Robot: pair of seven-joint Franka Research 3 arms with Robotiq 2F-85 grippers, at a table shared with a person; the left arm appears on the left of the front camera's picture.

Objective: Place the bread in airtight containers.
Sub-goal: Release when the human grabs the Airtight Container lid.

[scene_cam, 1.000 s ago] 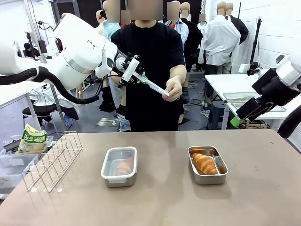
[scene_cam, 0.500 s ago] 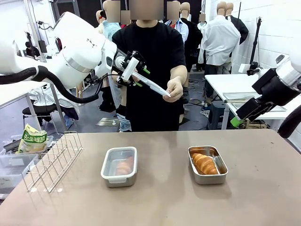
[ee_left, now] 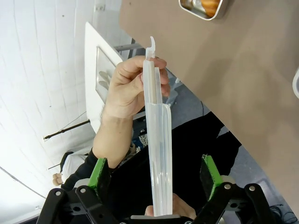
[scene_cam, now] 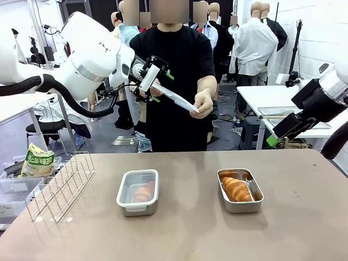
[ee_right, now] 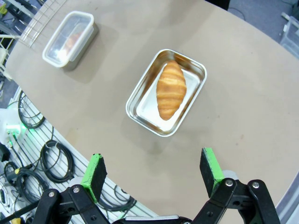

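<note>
Bread is sitting in both containers: one roll (scene_cam: 143, 191) under the snapped lid of the left pan (scene_cam: 137, 192), the other roll (ee_right: 171, 89) lying in the uncovered right pan (ee_right: 166, 92). I'm seeing its lid (ee_left: 157, 140) up high, pinched in the person's hand (ee_left: 124, 89). My left gripper (ee_left: 157, 175) is now standing open around it, having been clamped a second ago. My right gripper (ee_right: 154, 174) is hanging open off to the side of the uncovered pan. Lidding is remaining.

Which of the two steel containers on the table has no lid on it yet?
The right container: its bread lies uncovered. The left container already wears its clear lid.
</note>
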